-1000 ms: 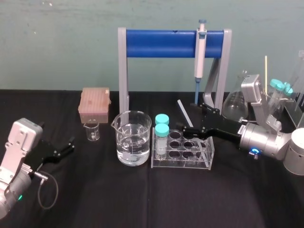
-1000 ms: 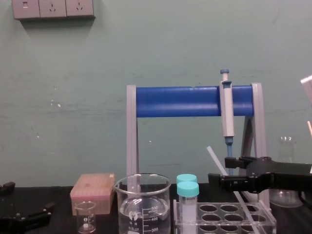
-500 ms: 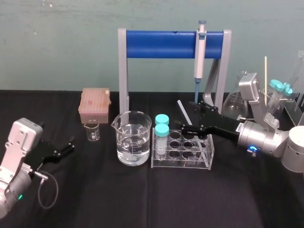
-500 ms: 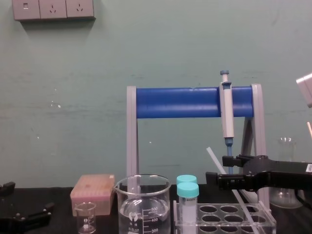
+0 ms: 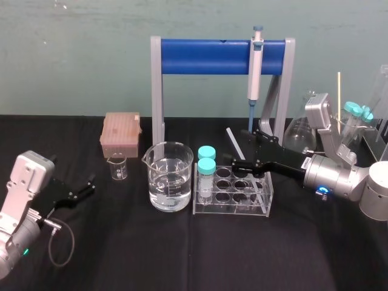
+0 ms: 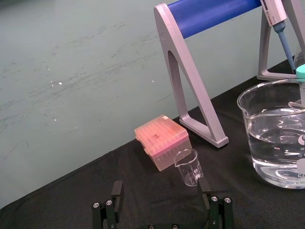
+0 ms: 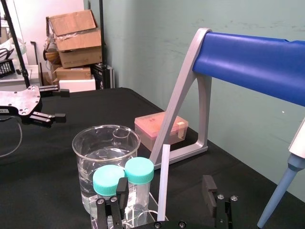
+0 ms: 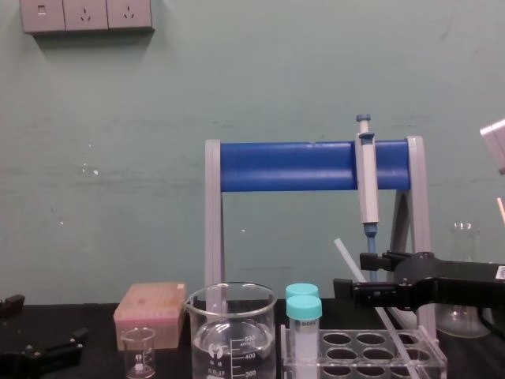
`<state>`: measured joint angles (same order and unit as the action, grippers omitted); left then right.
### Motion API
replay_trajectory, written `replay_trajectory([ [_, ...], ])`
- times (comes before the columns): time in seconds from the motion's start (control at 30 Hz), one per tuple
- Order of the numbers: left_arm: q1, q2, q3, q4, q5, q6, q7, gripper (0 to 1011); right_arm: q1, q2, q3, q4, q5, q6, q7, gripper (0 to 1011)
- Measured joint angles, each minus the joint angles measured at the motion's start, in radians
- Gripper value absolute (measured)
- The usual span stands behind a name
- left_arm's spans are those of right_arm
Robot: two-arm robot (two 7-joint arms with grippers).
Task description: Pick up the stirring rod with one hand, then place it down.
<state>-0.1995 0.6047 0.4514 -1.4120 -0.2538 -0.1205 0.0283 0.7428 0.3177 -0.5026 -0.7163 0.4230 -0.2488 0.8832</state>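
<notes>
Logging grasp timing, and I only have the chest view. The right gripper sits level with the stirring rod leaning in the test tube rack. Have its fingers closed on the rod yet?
Observer: Not yet. In the right wrist view the right gripper is open, and the stirring rod stands between its two fingers with a gap on each side.
Operator: And the left gripper, low at my left edge, is it carrying anything?
Observer: No. The left wrist view shows the left gripper open and empty above the black table, with the small beaker standing just beyond its fingers.
</notes>
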Motion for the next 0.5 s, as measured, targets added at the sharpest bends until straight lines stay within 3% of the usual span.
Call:
replay_trajectory([
  [0.2,0.000,0.000,0.000,0.000,0.000,0.000,0.000,1000,0.000,0.000,0.000,-0.001,0.000,0.000,0.000,891],
  [0.5,0.000,0.000,0.000,0.000,0.000,0.000,0.000,1000,-0.001,0.001,0.000,-0.002,0.001,0.000,-0.001,612],
])
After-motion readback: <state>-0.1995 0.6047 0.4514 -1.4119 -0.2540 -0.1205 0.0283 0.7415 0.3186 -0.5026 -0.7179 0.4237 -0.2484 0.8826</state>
